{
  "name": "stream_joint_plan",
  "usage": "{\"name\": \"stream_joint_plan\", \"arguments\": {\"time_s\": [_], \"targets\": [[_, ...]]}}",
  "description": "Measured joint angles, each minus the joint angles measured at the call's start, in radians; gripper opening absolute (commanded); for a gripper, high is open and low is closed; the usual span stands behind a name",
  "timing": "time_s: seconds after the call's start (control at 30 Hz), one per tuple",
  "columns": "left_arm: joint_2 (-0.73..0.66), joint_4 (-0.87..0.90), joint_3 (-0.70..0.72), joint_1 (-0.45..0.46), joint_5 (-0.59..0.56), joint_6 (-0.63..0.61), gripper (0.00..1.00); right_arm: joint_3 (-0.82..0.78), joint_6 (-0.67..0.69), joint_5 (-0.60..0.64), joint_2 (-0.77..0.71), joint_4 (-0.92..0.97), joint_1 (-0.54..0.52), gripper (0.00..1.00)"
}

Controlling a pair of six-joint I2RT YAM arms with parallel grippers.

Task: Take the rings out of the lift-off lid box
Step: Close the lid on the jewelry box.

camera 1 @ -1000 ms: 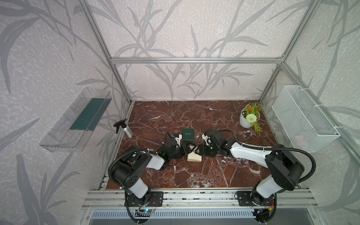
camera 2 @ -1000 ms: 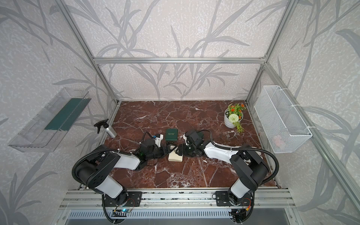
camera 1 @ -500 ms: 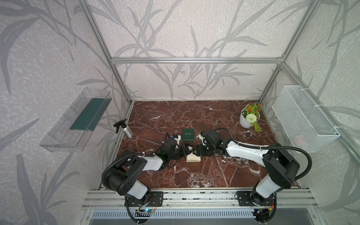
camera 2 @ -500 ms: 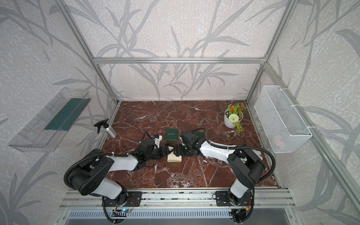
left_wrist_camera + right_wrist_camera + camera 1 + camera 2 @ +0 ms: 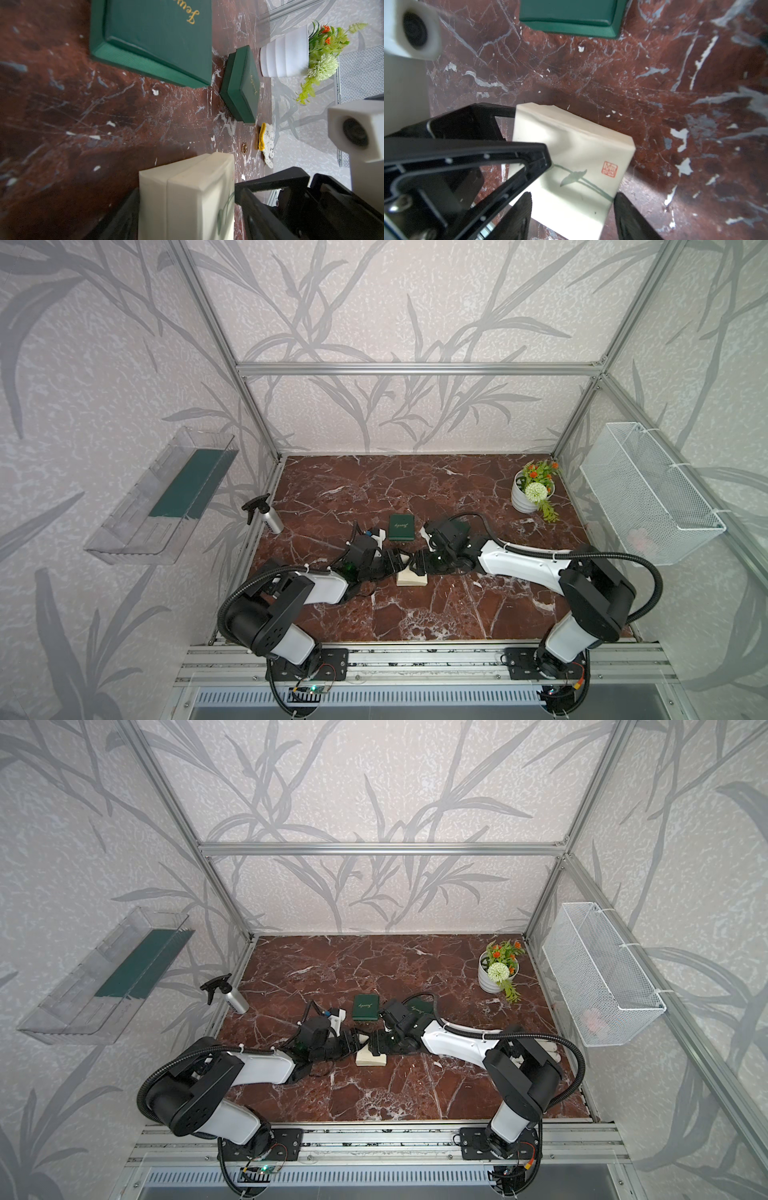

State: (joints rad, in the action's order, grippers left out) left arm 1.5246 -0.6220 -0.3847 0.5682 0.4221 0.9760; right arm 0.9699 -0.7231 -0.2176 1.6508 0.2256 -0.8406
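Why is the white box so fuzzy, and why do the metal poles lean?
Left wrist view: the cream box sits too near the lens and blurs; the farther flower pot looks sharper. In a top view, the wide lens likely tilts the frame pole.

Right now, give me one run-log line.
step: pre-open | right gripper: part open at cream box | left gripper: jaws astride its corner, grip unclear | lid: on

Cream box (image 5: 412, 578): its far part lies under the left tool (image 5: 398, 561) and right tool (image 5: 419, 563) in both top views. Its lid is on and the contents are unseen. Whether the left tool touches it is undetermined.

Green box (image 5: 151, 39): cut off by the left wrist picture's edge.

Second green box (image 5: 419, 1006): mostly behind the right arm.

Small gold item (image 5: 307, 148) on the bench (image 5: 62, 104): too small to identify.

Pink item (image 5: 639, 537) in the wire basket (image 5: 648, 489): blurred.
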Motion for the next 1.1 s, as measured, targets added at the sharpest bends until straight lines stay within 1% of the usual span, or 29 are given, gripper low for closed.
{"name": "stream_joint_plan", "arguments": {"time_s": [0.13,0.23,0.57,0.67,0.8,1.1], "targets": [[0.004,-0.007,0.0,0.0,0.0,0.001,0.77,0.011,0.005,0.006,0.0,0.017,-0.007,0.66],[0.008,-0.014,0.0,0.0,0.0,0.003,0.77,0.018,0.013,0.012,0.004,0.032,-0.014,0.71],[0.026,-0.043,-0.002,0.0,0.001,0.004,0.78,0.028,0.018,0.035,0.025,0.05,-0.029,0.72],[0.03,-0.049,-0.003,0.0,0.002,0.005,0.78,0.028,0.018,0.038,0.026,0.051,-0.033,0.74],[0.033,-0.052,-0.003,0.0,0.001,0.012,0.78,0.028,0.018,0.038,0.027,0.057,-0.037,0.79],[0.037,-0.06,-0.004,-0.001,0.0,0.019,0.78,0.034,0.014,0.038,0.039,0.072,-0.04,0.83]]}}
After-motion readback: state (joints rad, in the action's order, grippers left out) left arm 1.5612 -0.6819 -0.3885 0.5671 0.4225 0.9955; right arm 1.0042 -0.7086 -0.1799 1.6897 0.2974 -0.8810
